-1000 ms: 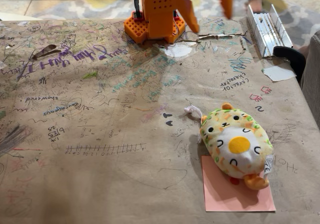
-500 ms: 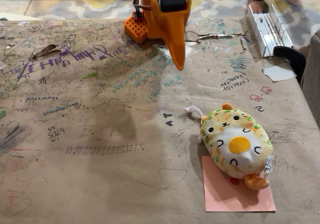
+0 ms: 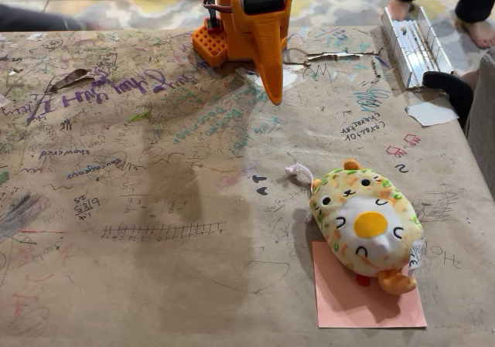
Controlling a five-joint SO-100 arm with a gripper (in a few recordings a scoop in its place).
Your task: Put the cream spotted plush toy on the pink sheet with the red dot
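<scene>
**Plush resting on the pink sheet, arm folded at its base**

The cream spotted plush toy (image 3: 365,222) is seen lying on the pink sheet with the red dot (image 3: 367,299), its orange feet and lower body over the sheet's upper half while its head end overhangs the sheet's top edge onto the scribbled brown table covering (image 3: 155,208). The red dot itself is partly hidden beneath the plush. A loose white string (image 3: 298,172) lies just beyond the plush, on the far side from the sheet. The orange gripper (image 3: 272,92) is held well apart from the sheet, at the far end of the table, pointing down near its own base; nothing is held in it, and the fingers appear closed together, though this cannot be told for certain. The placing step is judged complete. No further move seems called for, beyond perhaps centring the plush.
</scene>
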